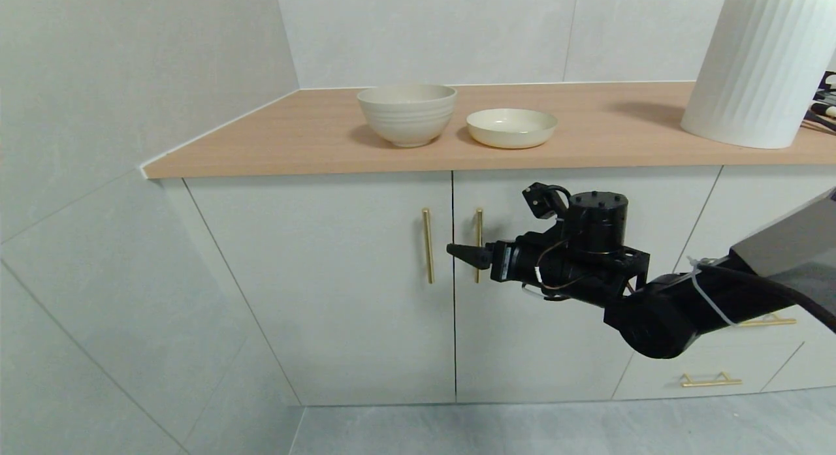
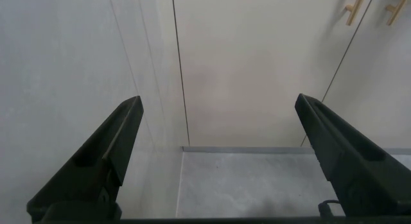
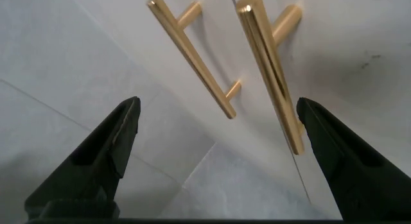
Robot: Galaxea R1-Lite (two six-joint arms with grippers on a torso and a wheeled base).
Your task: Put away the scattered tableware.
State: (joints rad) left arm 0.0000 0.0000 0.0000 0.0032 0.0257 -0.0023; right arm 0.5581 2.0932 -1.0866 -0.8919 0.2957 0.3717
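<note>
A deep cream bowl point(image 1: 406, 113) and a shallow cream dish point(image 1: 511, 126) stand side by side on the wooden countertop point(image 1: 281, 138). Below it are two closed cabinet doors, each with an upright gold handle, the left handle point(image 1: 427, 245) and the right handle point(image 1: 479, 236). My right gripper point(image 1: 465, 252) is level with these handles, just in front of the right one. In the right wrist view it point(image 3: 217, 108) is open, with both gold handles point(image 3: 270, 70) in the gap ahead and nothing held. My left gripper point(image 2: 218, 102) is open and empty, facing the cabinet's lower part and the floor.
A tall white ribbed container point(image 1: 761, 66) stands on the counter at the right. Drawers with gold handles point(image 1: 710, 380) lie further right, below my right arm. A tiled wall point(image 1: 98, 181) closes off the left side. Grey floor point(image 1: 522, 429) runs beneath the cabinets.
</note>
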